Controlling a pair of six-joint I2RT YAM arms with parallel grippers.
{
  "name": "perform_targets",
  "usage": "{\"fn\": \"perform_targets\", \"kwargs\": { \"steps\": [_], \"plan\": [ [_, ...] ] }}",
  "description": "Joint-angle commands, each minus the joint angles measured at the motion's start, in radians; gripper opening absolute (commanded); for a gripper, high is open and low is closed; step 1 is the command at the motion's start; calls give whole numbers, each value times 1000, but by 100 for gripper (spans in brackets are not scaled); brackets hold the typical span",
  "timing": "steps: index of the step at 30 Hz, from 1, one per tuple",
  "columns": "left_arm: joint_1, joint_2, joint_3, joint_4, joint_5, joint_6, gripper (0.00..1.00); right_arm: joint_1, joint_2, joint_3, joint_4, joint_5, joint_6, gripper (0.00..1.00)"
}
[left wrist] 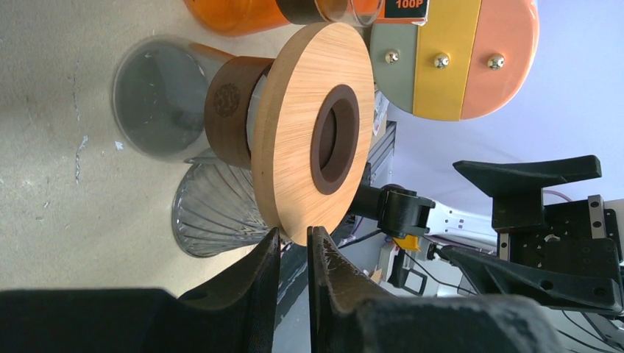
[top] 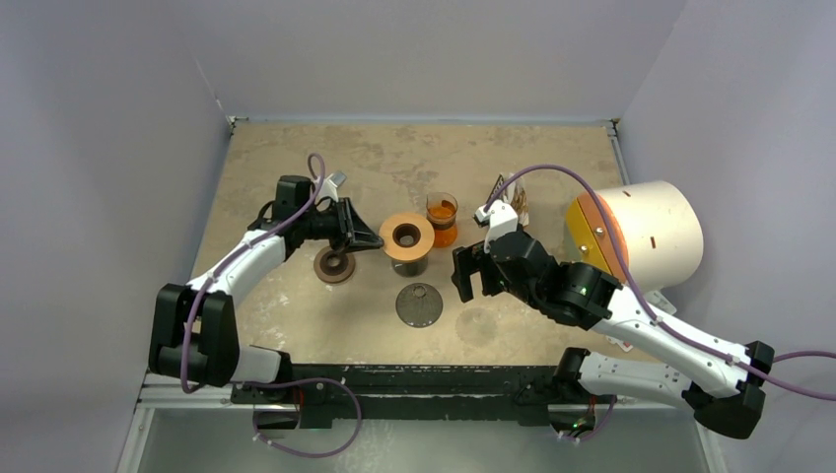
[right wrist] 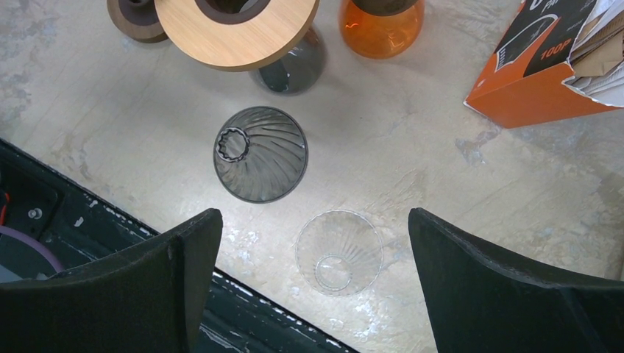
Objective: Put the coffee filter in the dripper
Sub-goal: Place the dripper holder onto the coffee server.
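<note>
A wooden disc stand with a brown inner ring stands on a grey glass base at mid table. My left gripper is at its left rim; in the left wrist view the fingers are closed on the disc's edge. A dark ribbed dripper cone and a clear one lie on the table in front. My right gripper is open and empty above the clear cone. Paper filters stick out of an orange box behind it.
An orange glass stands right of the stand. A brown ring lies under the left arm. A large white cylinder with a yellow and orange end sits at the right edge. The filter box is behind the right gripper.
</note>
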Motion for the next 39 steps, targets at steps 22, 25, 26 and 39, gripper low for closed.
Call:
{"fn": "perform_targets", "kwargs": {
  "steps": [22, 25, 26, 39],
  "plan": [
    [-60, 80, 79, 92, -3, -48, 18, -5, -25, -29, 25, 4, 31, 98],
    [-67, 91, 88, 96, -8, -51, 18, -5, -20, -34, 31, 3, 33, 98],
    [-68, 95, 90, 98, -7, -50, 18, -5, -17, -35, 31, 0, 34, 98],
    [-76, 111, 116, 78, -16, -35, 18, -5, 1, -54, 64, -3, 58, 97]
  ]
}}
